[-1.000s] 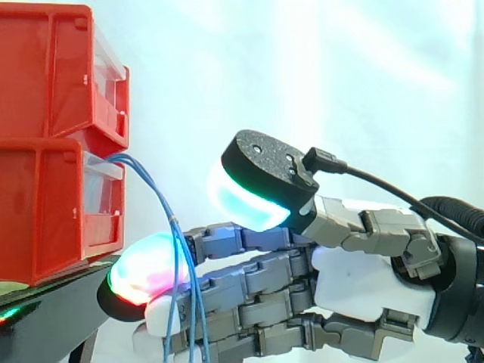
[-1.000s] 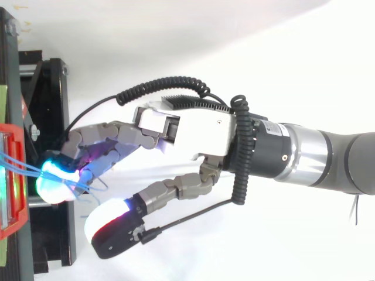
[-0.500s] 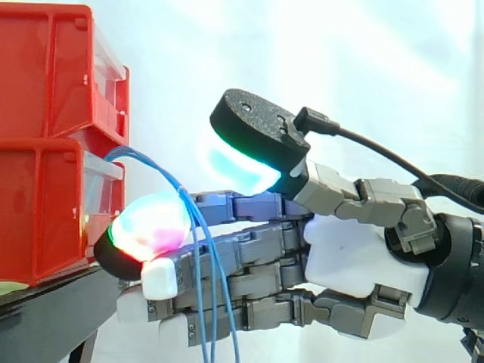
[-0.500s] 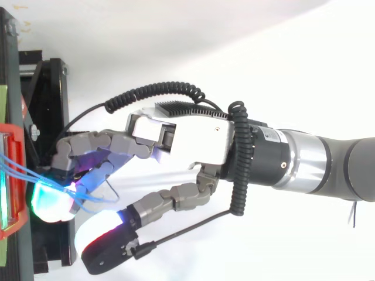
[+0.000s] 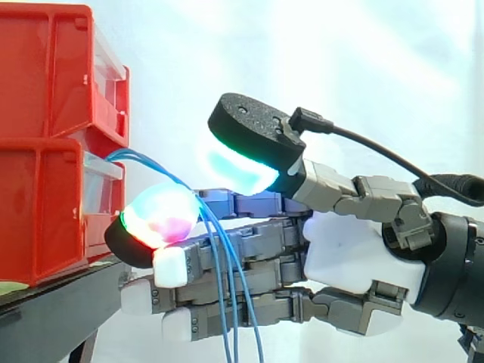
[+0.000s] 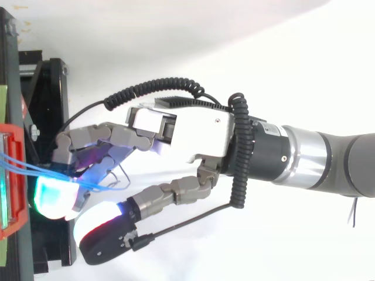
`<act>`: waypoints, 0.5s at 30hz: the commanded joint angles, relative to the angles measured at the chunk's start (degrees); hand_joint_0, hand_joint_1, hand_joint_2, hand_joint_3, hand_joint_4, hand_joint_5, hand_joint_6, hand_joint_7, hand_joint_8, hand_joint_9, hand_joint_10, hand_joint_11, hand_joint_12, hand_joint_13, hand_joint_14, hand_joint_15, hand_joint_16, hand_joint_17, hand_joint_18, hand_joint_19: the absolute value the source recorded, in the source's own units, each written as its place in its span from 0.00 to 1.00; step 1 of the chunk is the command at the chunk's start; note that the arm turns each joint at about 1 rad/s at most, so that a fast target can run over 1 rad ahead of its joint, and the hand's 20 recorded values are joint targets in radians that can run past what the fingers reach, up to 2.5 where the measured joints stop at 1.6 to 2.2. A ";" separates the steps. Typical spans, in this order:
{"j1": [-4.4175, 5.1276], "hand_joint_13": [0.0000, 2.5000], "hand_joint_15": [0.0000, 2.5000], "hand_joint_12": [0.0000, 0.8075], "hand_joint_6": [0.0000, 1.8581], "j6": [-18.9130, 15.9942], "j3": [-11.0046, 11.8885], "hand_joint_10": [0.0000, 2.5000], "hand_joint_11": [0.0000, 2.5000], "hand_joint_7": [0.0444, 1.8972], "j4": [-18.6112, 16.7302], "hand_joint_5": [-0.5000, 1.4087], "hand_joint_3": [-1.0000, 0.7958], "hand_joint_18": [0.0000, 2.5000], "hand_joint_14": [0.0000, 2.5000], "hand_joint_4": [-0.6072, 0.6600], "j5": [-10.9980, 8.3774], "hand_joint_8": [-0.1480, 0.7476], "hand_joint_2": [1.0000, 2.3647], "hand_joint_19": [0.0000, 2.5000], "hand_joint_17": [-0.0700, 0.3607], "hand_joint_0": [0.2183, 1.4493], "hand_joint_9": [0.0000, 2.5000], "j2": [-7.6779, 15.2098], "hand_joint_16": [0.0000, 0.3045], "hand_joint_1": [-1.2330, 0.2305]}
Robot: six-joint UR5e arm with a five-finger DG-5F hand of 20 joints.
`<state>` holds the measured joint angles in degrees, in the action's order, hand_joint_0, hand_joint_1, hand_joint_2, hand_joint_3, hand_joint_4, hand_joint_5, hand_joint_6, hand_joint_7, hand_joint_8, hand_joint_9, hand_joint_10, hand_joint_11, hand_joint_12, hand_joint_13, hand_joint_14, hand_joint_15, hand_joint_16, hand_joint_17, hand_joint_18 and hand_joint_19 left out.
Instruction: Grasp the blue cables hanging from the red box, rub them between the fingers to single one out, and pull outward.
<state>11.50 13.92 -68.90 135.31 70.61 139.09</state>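
Blue cables (image 5: 219, 265) are hung from the front edge of the red box (image 5: 45, 204) and draped across the straight fingers (image 5: 257, 240) of the hand (image 5: 352, 261), with the thumb (image 5: 253, 144) raised apart. Unpinched, they could be lost when pulled, or several dragged out together

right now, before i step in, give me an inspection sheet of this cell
surface: black stand under the stacked bins, at the left
job's things: blue cables leave the front of the lower red bin, arc outward and hang down across the fingers
clutter: nothing seen
hand: hand open, fingers straight, thumb pad raised above them, apart from the strands
cables: blue strands run side by side, none singled out
surroundings: white curtain behind
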 commanded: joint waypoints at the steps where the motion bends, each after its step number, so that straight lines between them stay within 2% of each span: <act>1: -0.25 0.26 0.10 0.41 0.29 -1.09 0.00 0.01 0.16 0.64 0.39 0.22 0.33 0.24 0.00 0.64 0.14 0.47 0.00 0.16 0.43 0.30 0.36 -0.05 0.17 0.38; 4: -0.51 0.26 0.10 0.41 0.27 -1.71 0.00 0.01 0.16 0.66 0.74 0.22 0.32 0.24 0.00 0.64 0.32 0.48 0.00 0.16 0.44 0.30 0.36 -0.05 0.17 0.39; 8: -0.78 0.26 0.11 0.42 0.27 -1.44 0.00 0.01 0.16 0.61 2.41 0.21 0.32 0.23 0.00 0.66 0.32 0.48 0.00 0.16 0.44 0.30 0.36 -0.05 0.17 0.39; 14: -1.22 0.26 0.11 0.42 0.27 0.67 0.00 0.01 0.15 0.57 5.66 0.21 0.32 0.24 0.00 0.69 0.05 0.48 0.00 0.16 0.44 0.29 0.36 0.04 0.17 0.39; 15: -1.31 0.26 0.11 0.42 0.27 2.60 0.00 0.01 0.15 0.57 7.77 0.21 0.32 0.24 0.00 0.69 -0.39 0.48 0.00 0.16 0.44 0.29 0.36 0.04 0.17 0.39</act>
<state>10.37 14.40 -68.91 140.52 70.61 139.12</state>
